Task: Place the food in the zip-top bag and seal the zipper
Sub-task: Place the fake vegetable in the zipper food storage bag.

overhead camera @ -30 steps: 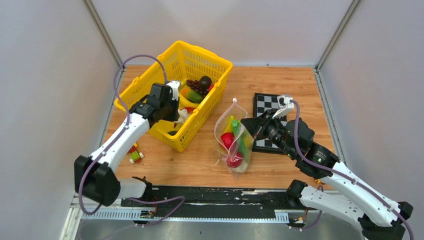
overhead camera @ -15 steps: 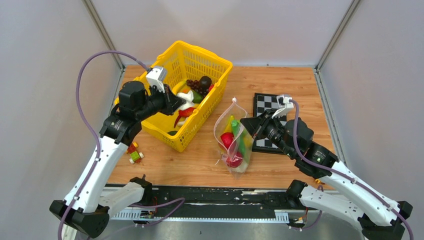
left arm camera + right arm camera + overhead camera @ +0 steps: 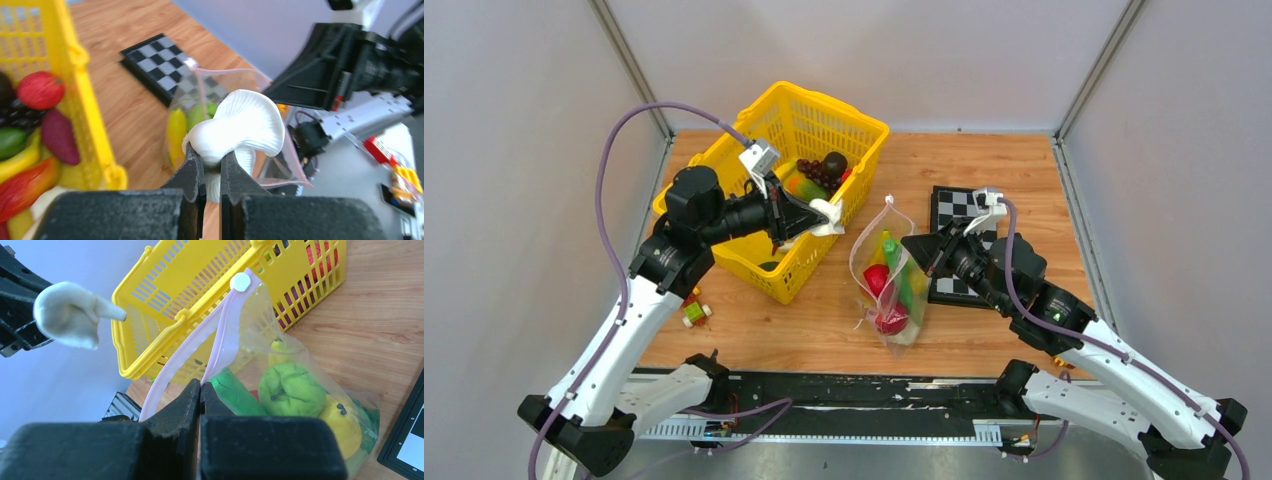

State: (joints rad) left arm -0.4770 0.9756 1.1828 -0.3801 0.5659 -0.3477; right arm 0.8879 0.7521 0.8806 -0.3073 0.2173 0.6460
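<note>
My left gripper point(image 3: 812, 215) is shut on a white toy mushroom point(image 3: 246, 122), held in the air over the near right rim of the yellow basket point(image 3: 776, 125), just left of the zip-top bag point(image 3: 869, 262). The bag stands on the table with its mouth open and holds green, yellow and red food point(image 3: 290, 387). My right gripper point(image 3: 200, 387) is shut on the pink zipper point(image 3: 224, 337) edge and holds the mouth up. More food point(image 3: 819, 172) lies in the basket: purple grapes and red and green pieces.
A small chessboard point(image 3: 954, 208) lies right of the bag, partly under my right arm. Small toy blocks point(image 3: 694, 312) sit on the wood left of the basket. Grey walls enclose the table on three sides.
My left arm has risen out of the basket with the white mushroom and swung it right toward the bag. The right arm and the bag have hardly moved.
</note>
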